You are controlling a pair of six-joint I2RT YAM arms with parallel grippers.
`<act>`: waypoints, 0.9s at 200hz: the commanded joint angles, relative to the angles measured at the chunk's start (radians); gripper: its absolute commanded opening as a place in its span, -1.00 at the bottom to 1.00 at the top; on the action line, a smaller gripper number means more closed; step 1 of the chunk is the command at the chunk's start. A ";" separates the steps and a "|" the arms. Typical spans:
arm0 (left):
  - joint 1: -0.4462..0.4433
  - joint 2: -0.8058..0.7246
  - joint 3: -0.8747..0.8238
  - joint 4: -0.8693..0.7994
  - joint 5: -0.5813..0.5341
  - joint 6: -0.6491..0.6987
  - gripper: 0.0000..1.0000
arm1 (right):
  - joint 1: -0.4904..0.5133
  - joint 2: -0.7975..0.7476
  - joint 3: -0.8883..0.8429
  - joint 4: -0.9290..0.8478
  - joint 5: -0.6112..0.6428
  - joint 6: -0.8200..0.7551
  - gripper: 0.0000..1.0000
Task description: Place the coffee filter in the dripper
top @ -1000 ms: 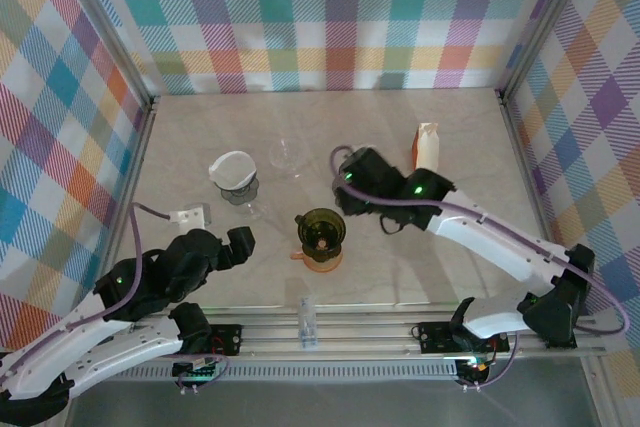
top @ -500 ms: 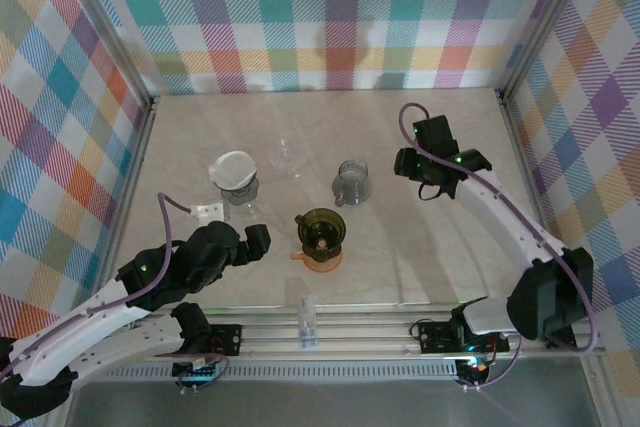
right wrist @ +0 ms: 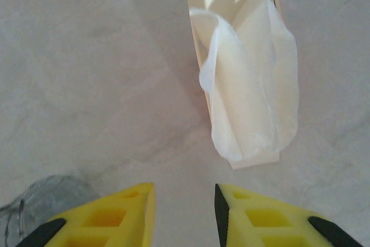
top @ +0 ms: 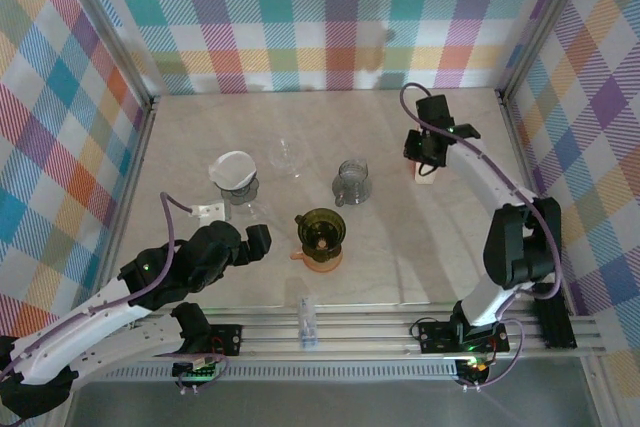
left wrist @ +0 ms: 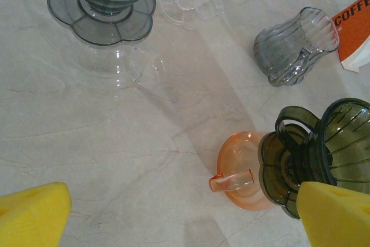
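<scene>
The right hand (top: pixel 424 155) hangs over an open pack of coffee filters (top: pixel 428 175) at the upper right of the bench (top: pixel 200 137), close to the right-hand wall. In its wrist view the two yellow fingers (right wrist: pixel 115 215) stand a narrow gap apart at the bottom of the frame with nothing between them. The pack (right wrist: pixel 243 85) lies just above them, its mouth open and pale, crumpled filter paper showing inside.

At lower left of the overhead frame, the left hand (top: pixel 256 240) is spread wide and grips nothing. Its wrist view has one yellow pad (left wrist: pixel 32 215) in each bottom corner.

A green dripper (top: pixel 320 229) stands near the centre of the bench on an orange base (top: pixel 318 259); in the overhead view no paper shows in it. In the left wrist view it sits at right of frame (left wrist: pixel 341 143), over the orange base (left wrist: pixel 243 169).

To the upper left stands a grey dripper (top: pixel 234 185) with a white filter (top: pixel 232 165) already in it. A clear glass (top: pixel 287 155) stands right of it. A grey ribbed glass cup (top: pixel 352 182) sits between the green dripper and the pack.
</scene>
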 commanded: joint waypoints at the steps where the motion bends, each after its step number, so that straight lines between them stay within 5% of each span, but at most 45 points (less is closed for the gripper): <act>1: -0.009 0.009 -0.009 0.018 -0.023 -0.005 1.00 | 0.002 0.053 0.066 -0.022 0.064 -0.002 -0.32; 180: -0.008 0.065 0.011 0.013 -0.067 0.022 1.00 | -0.028 0.282 0.240 -0.080 0.131 -0.062 -0.53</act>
